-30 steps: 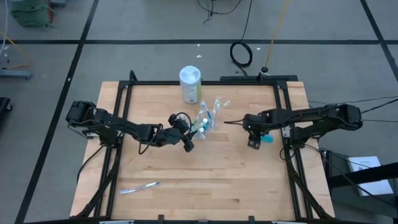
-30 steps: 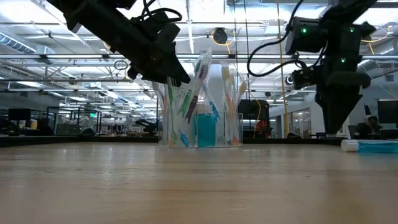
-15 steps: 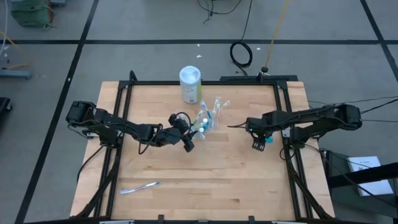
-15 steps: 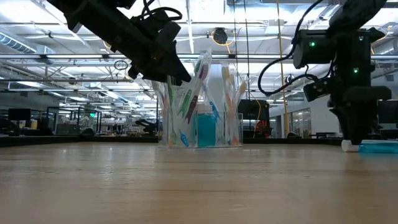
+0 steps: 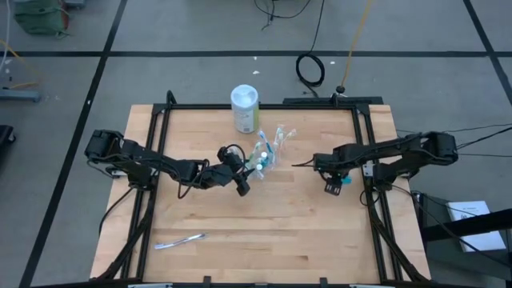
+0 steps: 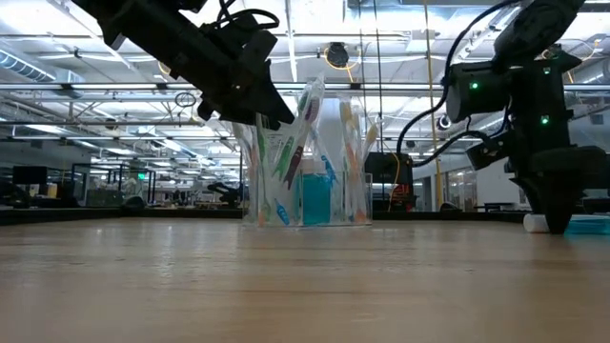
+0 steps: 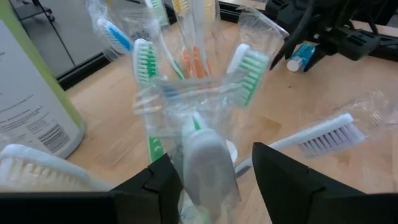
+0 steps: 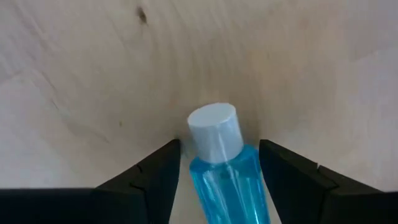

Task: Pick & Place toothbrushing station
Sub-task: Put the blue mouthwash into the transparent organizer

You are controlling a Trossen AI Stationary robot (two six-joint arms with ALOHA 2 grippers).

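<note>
Right wrist view puts us right on top of it: a teal toothpaste tube (image 8: 225, 163) lying flat on the wooden table (image 5: 304, 232), white cap pointing away, and the right gripper (image 8: 217, 171) straddling it, fingers spread wide on either side, nothing clamped yet. That looks like a set-up to pinch the tube across its body. From above, tube and gripper sit near the table's right edge, well apart from the clear cup (image 5: 266, 152) at the centre back.

Over at the cup, toothbrushes (image 7: 149, 74) fan out of it bristles-up, wrapped in crinkly plastic. The left gripper (image 5: 242, 182) hovers just beside the cup, fingers released and flanking it, probably to steady it for the drop-in. One stray toothbrush (image 5: 179, 241) lies alone near the front left. A white canister (image 5: 245, 108) stands behind the cup.
</note>
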